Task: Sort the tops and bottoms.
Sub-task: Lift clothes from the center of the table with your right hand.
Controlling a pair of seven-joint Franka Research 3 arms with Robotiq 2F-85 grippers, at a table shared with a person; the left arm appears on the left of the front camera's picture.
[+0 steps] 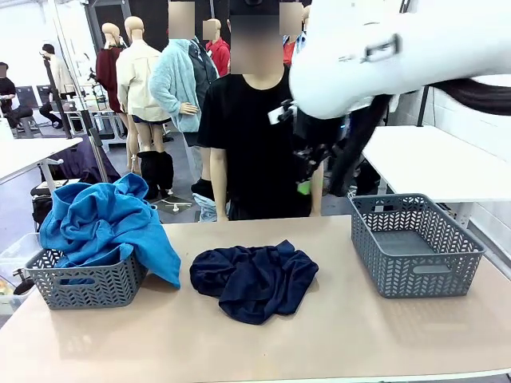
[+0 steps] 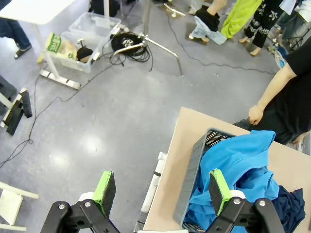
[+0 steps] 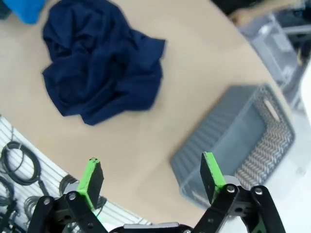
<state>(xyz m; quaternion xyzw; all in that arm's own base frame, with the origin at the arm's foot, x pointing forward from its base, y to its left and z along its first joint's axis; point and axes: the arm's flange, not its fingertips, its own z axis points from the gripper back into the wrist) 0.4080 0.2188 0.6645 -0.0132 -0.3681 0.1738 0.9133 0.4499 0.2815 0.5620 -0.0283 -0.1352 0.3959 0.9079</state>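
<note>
The tops (image 1: 104, 227), bright blue, are heaped in the grey left basket (image 1: 84, 286) and spill over its front right corner. The bottoms (image 1: 254, 279), a dark navy crumpled pile, lie on the table's middle. My right gripper (image 1: 306, 182) hangs high above the table's far edge, in front of the person. In the right wrist view this gripper (image 3: 151, 174) is open and empty, with the bottoms (image 3: 102, 63) far below it. My left gripper (image 2: 162, 191) is open and empty too, high over the table's left end beside the tops (image 2: 238, 170).
An empty grey basket (image 1: 415, 243) stands at the table's right side. A person in a black shirt stands at the far edge, one hand (image 2: 255, 115) near the table corner. Cables and a clear bin (image 2: 80, 41) lie on the floor to the left.
</note>
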